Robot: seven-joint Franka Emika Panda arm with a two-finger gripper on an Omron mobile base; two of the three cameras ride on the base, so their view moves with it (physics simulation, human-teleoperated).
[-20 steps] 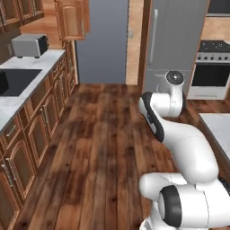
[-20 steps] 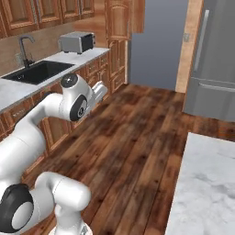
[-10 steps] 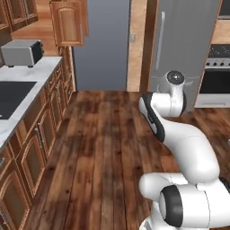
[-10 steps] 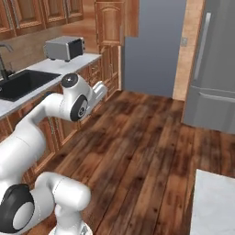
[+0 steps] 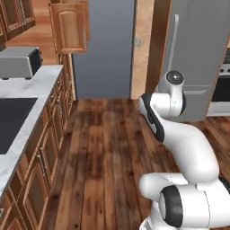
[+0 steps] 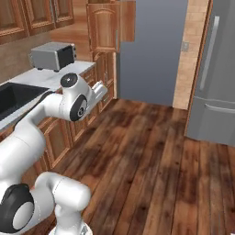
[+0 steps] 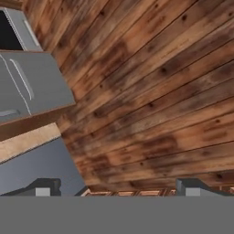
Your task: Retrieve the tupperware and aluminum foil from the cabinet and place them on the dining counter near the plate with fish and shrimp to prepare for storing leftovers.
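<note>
Gripper [image 7: 119, 186] jaws spread wide, nothing between, pointed at wood floor [image 7: 151, 91]. Cabinet [image 5: 70, 28] ahead on upper wall beyond toaster [image 5: 18, 62], doors ajar. Fridge [image 6: 213, 78] right.

No lettering, label, brand or number can be read anywhere here: the toaster [image 5: 19, 62], the fridge [image 6: 215, 73] and the cabinet [image 5: 69, 28] doors are all plain.

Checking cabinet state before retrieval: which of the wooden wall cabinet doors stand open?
The arched-panel upper cabinet door beside the grey doorway, past the toaster, swings out from its frame, as does the one just behind it; the other upper doors sit flush.
</note>
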